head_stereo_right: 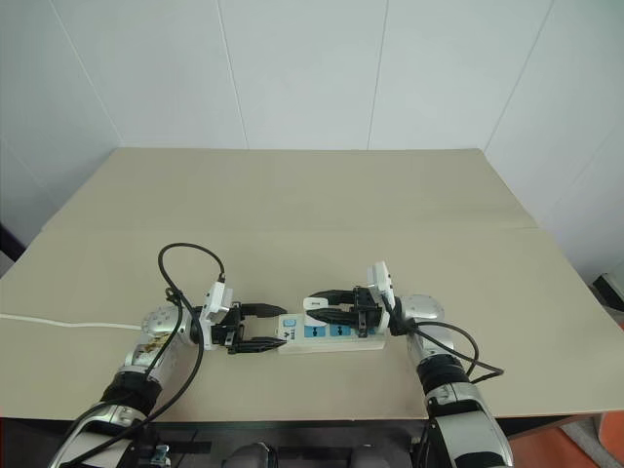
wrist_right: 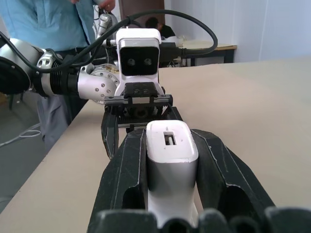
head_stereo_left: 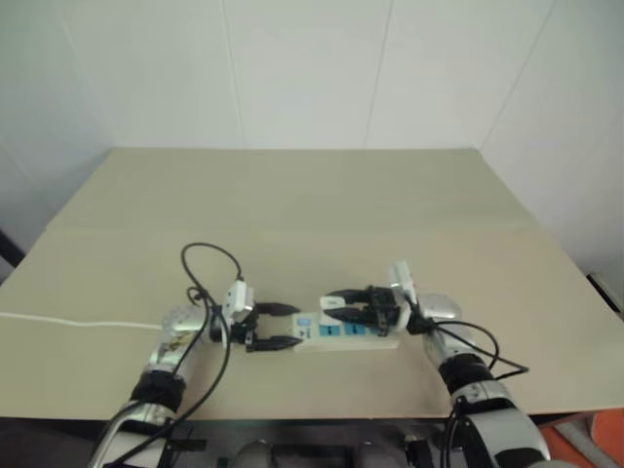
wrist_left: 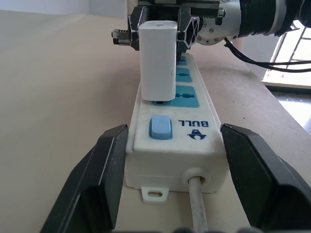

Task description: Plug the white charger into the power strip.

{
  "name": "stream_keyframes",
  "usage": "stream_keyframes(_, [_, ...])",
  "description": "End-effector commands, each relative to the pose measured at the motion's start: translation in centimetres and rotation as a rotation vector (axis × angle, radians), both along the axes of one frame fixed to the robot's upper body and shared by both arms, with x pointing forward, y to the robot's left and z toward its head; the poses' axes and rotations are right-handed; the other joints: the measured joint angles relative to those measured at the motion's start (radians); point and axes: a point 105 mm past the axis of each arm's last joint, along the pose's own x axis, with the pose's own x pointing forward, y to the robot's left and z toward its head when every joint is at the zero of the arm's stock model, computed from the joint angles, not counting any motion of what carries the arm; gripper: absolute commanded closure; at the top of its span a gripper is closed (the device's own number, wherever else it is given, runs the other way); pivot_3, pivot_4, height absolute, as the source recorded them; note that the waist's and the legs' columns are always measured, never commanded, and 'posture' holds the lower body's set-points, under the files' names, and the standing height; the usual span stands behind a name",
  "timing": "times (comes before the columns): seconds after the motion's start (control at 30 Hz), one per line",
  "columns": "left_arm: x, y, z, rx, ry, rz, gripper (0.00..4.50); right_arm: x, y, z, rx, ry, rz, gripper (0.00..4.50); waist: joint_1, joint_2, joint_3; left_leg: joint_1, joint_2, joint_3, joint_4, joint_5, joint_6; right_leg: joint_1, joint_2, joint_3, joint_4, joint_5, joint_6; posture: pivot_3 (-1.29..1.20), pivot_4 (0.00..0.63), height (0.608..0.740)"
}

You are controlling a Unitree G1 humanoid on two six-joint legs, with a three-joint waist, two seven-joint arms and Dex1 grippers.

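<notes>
The power strip point(wrist_left: 182, 131), a long white bar with blue sockets and a blue switch, lies flat near the table's front edge point(head_stereo_left: 346, 333). My left gripper point(head_stereo_left: 291, 326) is shut on its switch end, one black finger on each side. The white charger point(wrist_left: 157, 60) is upright in my right gripper point(wrist_right: 171, 136), which is shut on it and reaches in from the strip's other end. The charger's lower end is at the blue socket nearest the switch, with a dark sliver of prong showing beneath it. How deep the prongs sit cannot be seen.
The strip's thin white cord point(head_stereo_left: 78, 323) runs left across the tan table point(head_stereo_left: 312, 214) and off its edge. Black wrist cables point(head_stereo_left: 210, 263) loop above my left arm. A person in a blue shirt point(wrist_right: 48, 19) stands beyond the table's side.
</notes>
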Motion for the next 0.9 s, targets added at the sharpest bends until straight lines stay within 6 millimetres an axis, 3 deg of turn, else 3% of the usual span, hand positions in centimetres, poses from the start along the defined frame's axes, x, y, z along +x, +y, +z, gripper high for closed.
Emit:
stream_keyframes(0.03, [-0.7, 0.0, -0.8, 0.032, 0.023, -0.030, 1.68, 0.0, -1.3, -2.1, -0.127, 0.026, -0.042, 3.38, -0.001, 0.000, 0.000, 0.000, 0.000, 0.000, 0.000, 0.000, 0.000, 0.000, 0.000, 0.000, 0.000, 0.000, 0.000, 0.00, 0.150, 0.740])
stream_keyframes(0.5, [-0.8, 0.1, -0.9, 0.030, 0.022, -0.018, 1.68, 0.6, -0.9, -3.3, -0.216, 0.169, -0.023, 3.38, -0.006, 0.001, -0.002, 0.004, 0.000, 0.000, 0.000, 0.000, 0.000, 0.002, 0.000, 0.001, 0.001, 0.000, -0.001, 0.00, 0.150, 0.740])
stream_keyframes(0.9, [-0.8, 0.2, -0.8, 0.030, 0.023, -0.013, 1.68, -0.5, -1.4, -4.2, -0.185, 0.057, -0.039, 3.38, -0.005, 0.001, -0.002, 0.008, 0.000, 0.000, -0.001, 0.000, 0.000, 0.007, 0.000, 0.001, 0.000, -0.003, 0.002, 0.00, 0.150, 0.740])
